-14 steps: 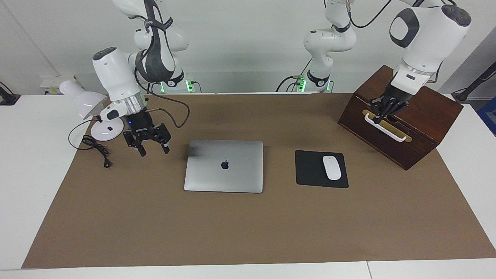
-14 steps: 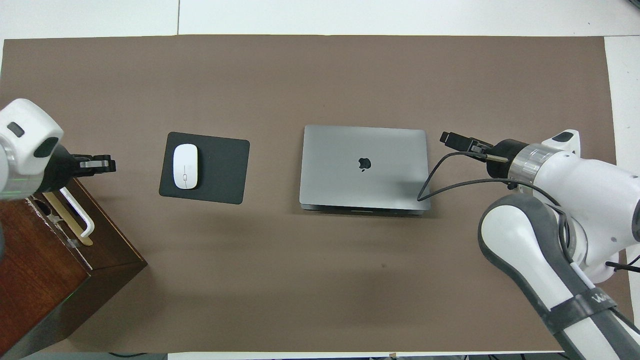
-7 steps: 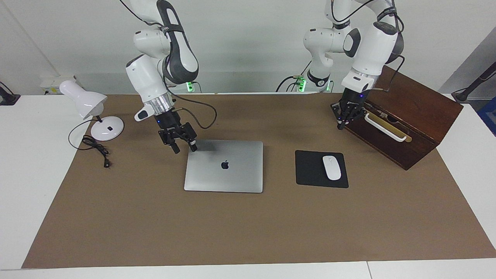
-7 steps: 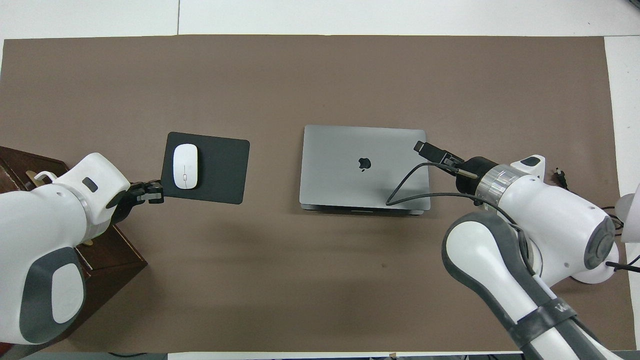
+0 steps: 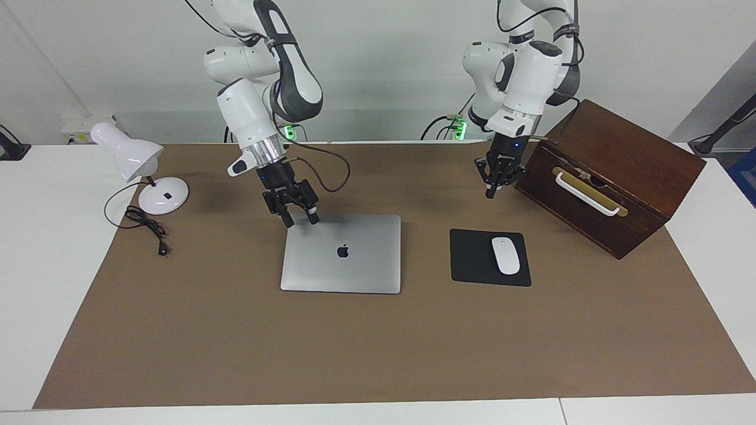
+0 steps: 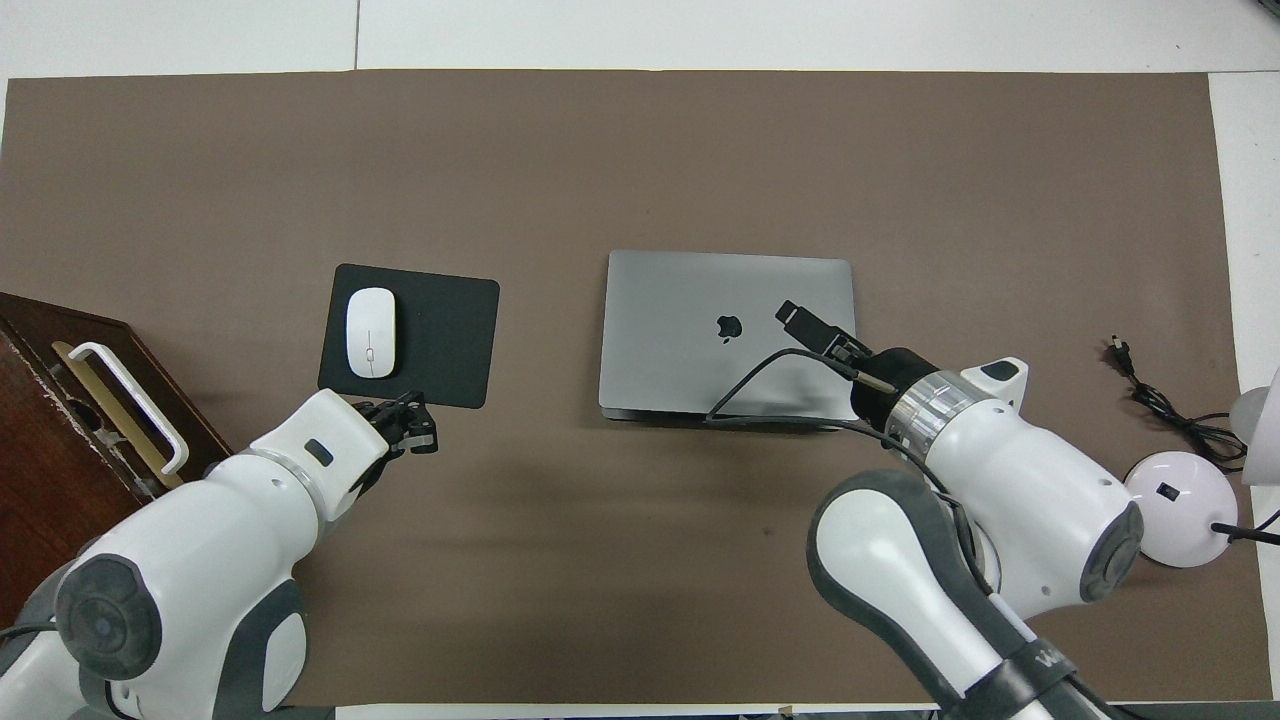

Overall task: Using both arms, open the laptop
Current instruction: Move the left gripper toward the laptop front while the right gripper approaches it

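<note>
I see a silver laptop [image 5: 341, 253] with a dark logo, a black mouse pad [image 5: 475, 257], a white mouse [image 5: 505, 255], and a dark brown box [image 5: 614, 175].

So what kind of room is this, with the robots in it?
Probably a robot testing lab set up like a desk. Two robot arms stand at a table covered with brown paper, and on it sit a closed laptop, a mouse on a mouse pad, and a desk lamp.

A white table [image 5: 35, 283] under a brown mat [image 5: 378, 348] stands against a plain white wall [image 5: 384, 59].
</note>
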